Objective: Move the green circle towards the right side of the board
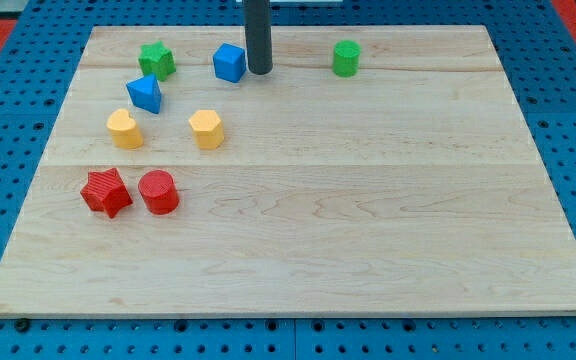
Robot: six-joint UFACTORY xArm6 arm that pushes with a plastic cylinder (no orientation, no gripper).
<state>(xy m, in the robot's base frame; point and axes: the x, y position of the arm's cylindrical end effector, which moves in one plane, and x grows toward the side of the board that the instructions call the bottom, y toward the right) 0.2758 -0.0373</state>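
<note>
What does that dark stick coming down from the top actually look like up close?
It is a plain, straight, round rod, dark grey to black, smooth and even in width. My tip ends blunt. No cables, markings, fingers or claws show; its upper part runs out of the view's top.

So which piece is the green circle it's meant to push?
Look along the wooden board's far edge, at the view's top. Right of my tip stands the green circle, alone. The green star sits far left among other blocks; this one is a round cylinder.

My tip [259, 71] beside blue cube [229, 62]; green circle [346, 58] apart.
</note>
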